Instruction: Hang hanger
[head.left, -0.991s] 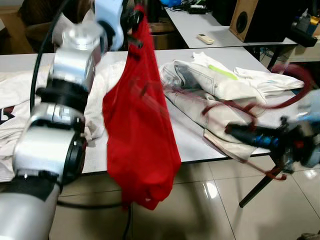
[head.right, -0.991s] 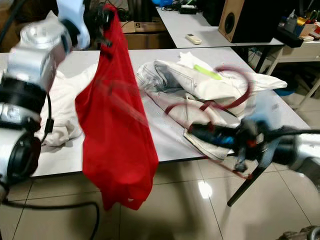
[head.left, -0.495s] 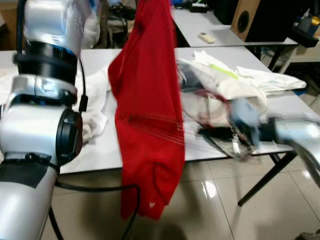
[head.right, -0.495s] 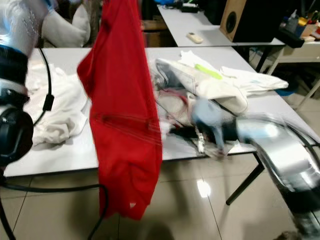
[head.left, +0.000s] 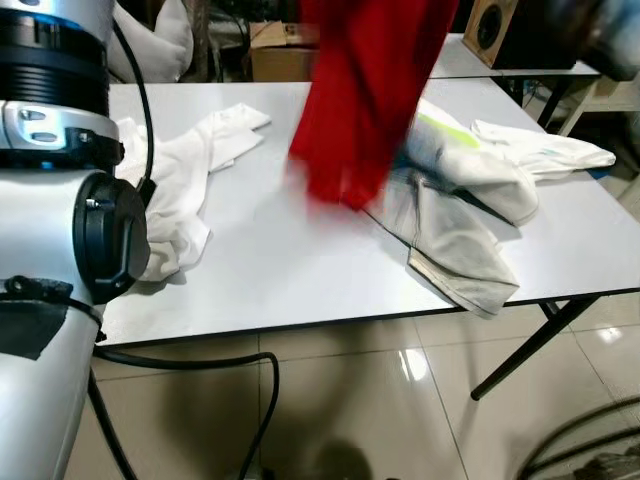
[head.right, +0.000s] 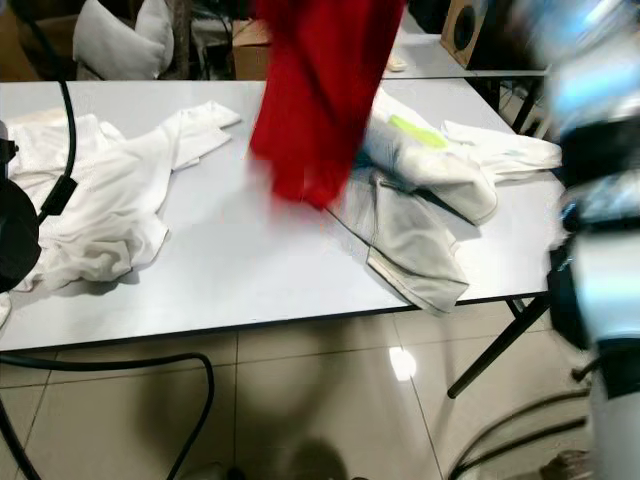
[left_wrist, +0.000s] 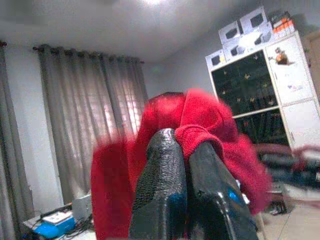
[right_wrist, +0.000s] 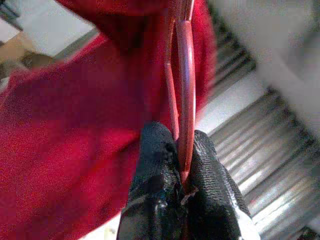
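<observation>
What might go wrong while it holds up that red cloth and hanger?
The left gripper pinches only a small fold of the red cloth garment, so it could slip free. The right gripper clamps the thin red hanger at one spot; it may twist. The garment's hem could drag the pale jeans.
</observation>
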